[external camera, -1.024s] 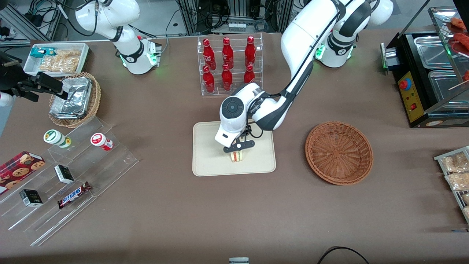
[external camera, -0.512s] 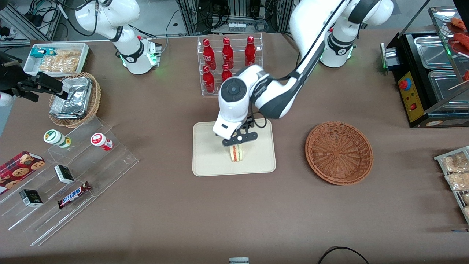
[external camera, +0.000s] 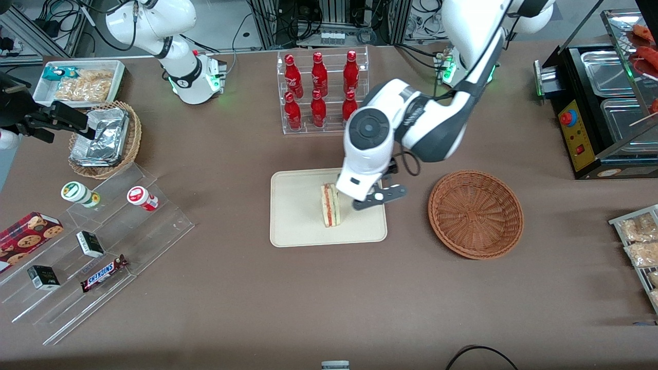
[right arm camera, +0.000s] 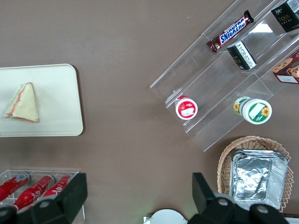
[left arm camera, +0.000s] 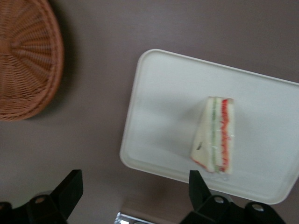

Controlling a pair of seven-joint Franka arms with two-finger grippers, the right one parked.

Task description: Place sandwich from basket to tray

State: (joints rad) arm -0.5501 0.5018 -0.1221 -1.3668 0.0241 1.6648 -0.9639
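The brown worktop [external camera: 329, 303] carries everything here, and the cream tray [external camera: 293, 226] near its middle serves as the landmark. Beside the tray, toward the working arm's end of the worktop, sits the round reddish-brown basket [external camera: 476, 213], which now holds nothing that the views show. Farther from the front camera than the tray stands a clear rack of red bottles [external camera: 321, 92], and toward the parked arm's end lie the stepped clear shelves [external camera: 103, 241] with their small snack packs. The sandwich [external camera: 330, 204] stands on the tray on its own, cut edge up with the red and green layers showing, roughly mid-tray and clear of the rim; the left wrist view shows it [left arm camera: 214, 135] resting free on the tray's surface [left arm camera: 163, 116]. What has changed within the last second is the gripper [external camera: 378, 198]: it was down on the sandwich over the tray, and it has since let go, lifted and swung off toward the basket side, so that it now hangs above the tray's edge nearest the basket with its fingers [left arm camera: 70, 189] spread wide apart and nothing between them. That reads as the release already made and the arm pulling away. Judged from how things lie, the task is essentially done: sandwich out of the basket, on the tray, untouched. The one small worry is that the wedge stands on a narrow side and could tip, though it would stay on the tray.
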